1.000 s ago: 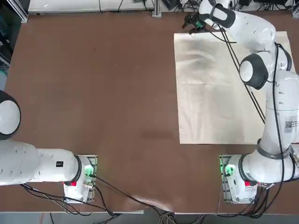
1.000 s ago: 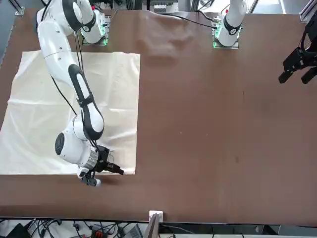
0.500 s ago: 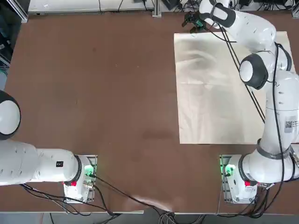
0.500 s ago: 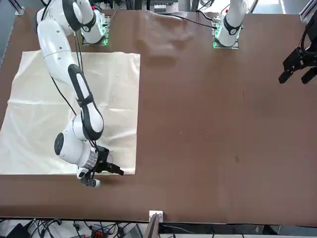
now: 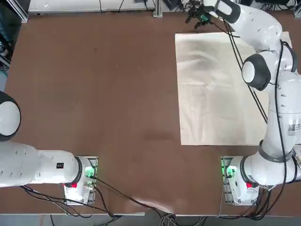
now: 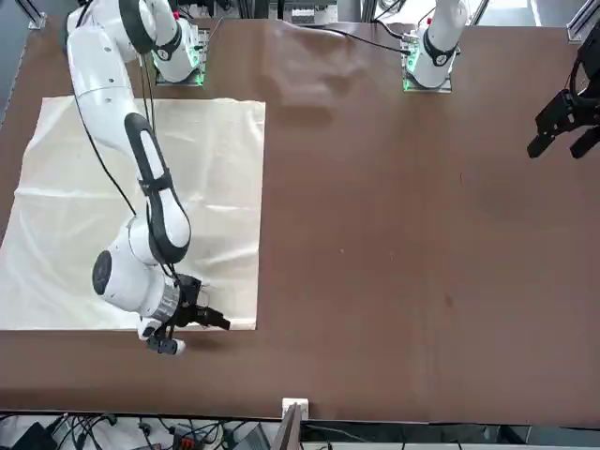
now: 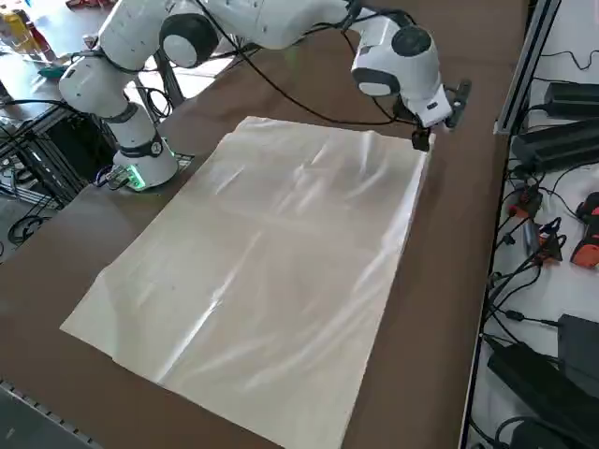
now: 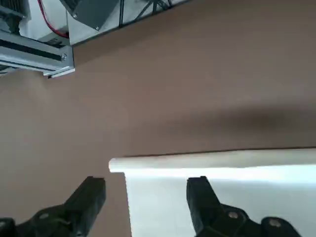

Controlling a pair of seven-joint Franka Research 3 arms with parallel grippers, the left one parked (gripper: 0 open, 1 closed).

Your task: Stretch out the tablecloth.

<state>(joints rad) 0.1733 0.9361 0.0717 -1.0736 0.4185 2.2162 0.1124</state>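
Pincer (image 8: 146, 183) wide open near tablecloth's (image 7: 271, 271) far corner, holding nothing.

The tablecloth (image 7: 253, 271) is showing as thin cream cloth, mostly smooth, its faint creases catching a soft sheen. The desk (image 5: 103, 94) is wearing a smooth brown surface, semi-matt (though a glossy patch is gleaming near its base-side edge). The right arm (image 5: 263, 70) is looking like smooth white plastic, and the edge rail (image 7: 529, 70) is showing bare grey metal.
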